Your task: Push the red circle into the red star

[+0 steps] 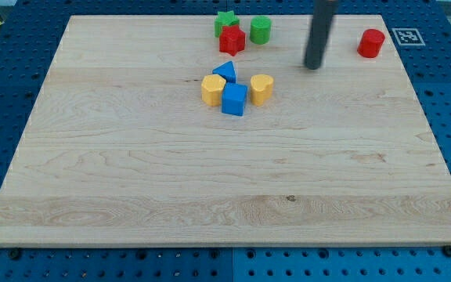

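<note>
Camera view: red circle (pixel 371 43) lies right of my tip (pixel 313 67), apart; no hand shows.

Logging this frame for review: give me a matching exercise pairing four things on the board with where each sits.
Things:
1. red circle
2. red star
3. blue cube
4. my tip

Places:
A. touching the green star
B. between the two yellow blocks
C. alone near the view's top right
D. on bare board between the green circle and the red circle

Pairs: 1-C, 2-A, 3-B, 4-D
</note>
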You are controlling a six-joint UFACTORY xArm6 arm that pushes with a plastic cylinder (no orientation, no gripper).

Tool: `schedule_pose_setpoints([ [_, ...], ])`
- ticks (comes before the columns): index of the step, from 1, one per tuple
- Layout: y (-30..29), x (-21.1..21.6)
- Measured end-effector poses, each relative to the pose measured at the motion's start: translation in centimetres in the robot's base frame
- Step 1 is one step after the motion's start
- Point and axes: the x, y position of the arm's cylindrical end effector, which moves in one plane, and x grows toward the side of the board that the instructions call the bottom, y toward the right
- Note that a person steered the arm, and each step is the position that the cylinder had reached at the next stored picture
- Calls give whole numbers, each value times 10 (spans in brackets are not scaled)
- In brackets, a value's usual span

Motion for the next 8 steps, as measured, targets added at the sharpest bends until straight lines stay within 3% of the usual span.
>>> schedule_pose_setpoints([
  [2,163,0],
  [3,172,-5],
  [4,163,-45],
  [5,150,-56],
  [8,115,-43],
])
